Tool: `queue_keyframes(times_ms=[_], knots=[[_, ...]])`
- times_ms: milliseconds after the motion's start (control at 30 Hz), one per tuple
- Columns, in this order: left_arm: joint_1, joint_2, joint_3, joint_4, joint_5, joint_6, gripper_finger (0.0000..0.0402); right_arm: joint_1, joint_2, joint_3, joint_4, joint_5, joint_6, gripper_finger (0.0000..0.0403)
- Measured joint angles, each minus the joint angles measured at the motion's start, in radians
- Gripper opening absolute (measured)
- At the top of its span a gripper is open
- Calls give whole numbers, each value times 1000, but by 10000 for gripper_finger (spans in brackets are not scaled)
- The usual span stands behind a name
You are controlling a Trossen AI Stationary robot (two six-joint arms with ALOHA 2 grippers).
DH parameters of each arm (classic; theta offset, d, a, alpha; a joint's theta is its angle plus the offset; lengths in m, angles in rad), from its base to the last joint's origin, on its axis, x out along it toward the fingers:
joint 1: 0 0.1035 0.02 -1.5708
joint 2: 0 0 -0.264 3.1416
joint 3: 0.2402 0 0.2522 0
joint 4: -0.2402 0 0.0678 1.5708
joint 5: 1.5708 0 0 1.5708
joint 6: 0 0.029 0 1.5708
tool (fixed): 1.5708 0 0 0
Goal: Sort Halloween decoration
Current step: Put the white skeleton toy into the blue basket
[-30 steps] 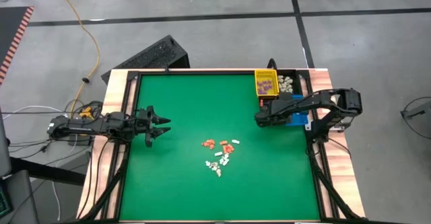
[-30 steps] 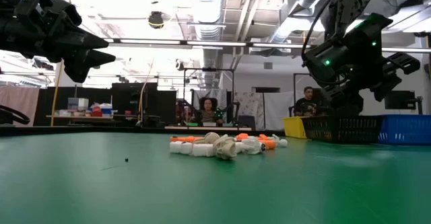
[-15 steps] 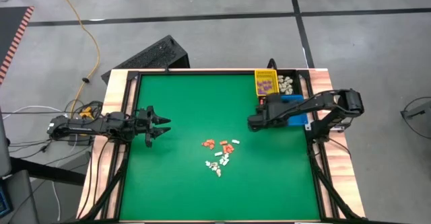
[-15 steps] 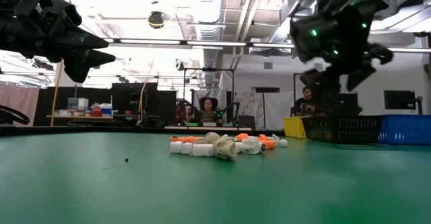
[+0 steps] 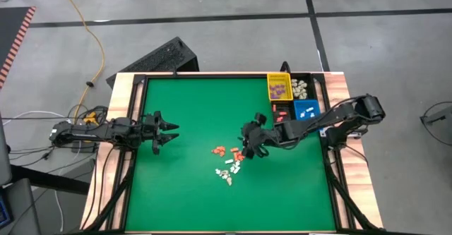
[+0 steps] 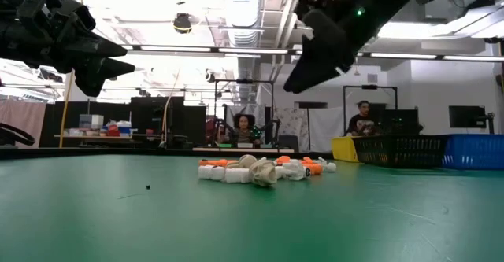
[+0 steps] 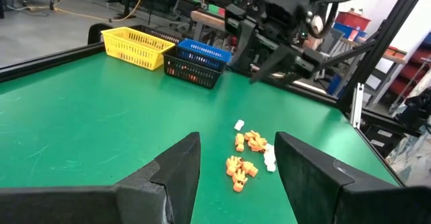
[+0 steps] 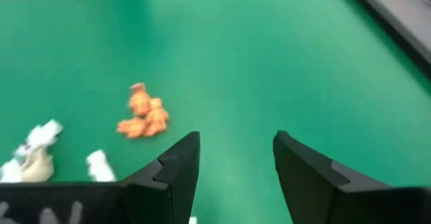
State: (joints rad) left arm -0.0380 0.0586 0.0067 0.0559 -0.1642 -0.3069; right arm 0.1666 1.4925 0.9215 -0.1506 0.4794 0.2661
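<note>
High view shows bins (image 5: 289, 88) filled, right wrist view shows right pincer (image 8: 236, 160) spread, empty, near trinkets (image 8: 141, 116)

Orange and white trinkets (image 7: 248, 158) on green table (image 7: 101, 123), beyond open left pincer (image 7: 237, 167)

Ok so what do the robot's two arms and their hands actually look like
Both arms are dark, nearly black, jointed tubes. The left hand and the right hand each end in two black, angular, wedge-shaped fingers. Small green lights glow on the right arm, and thin dark cables trail behind the left arm.
</note>
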Motion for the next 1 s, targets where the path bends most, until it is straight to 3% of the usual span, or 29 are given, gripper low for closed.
queue_keyframes(times_ms=[133,500,767,1000], knots=[[0,0,0,0,0,0,180,14,0,-31,-7,-10,13,205],[0,0,0,0,0,0,180,102,-84,-321,455,-37,71,202],[0,0,0,0,0,0,180,118,-99,-458,540,-38,143,188],[0,0,0,0,0,0,180,105,-36,-459,594,-38,89,174]])
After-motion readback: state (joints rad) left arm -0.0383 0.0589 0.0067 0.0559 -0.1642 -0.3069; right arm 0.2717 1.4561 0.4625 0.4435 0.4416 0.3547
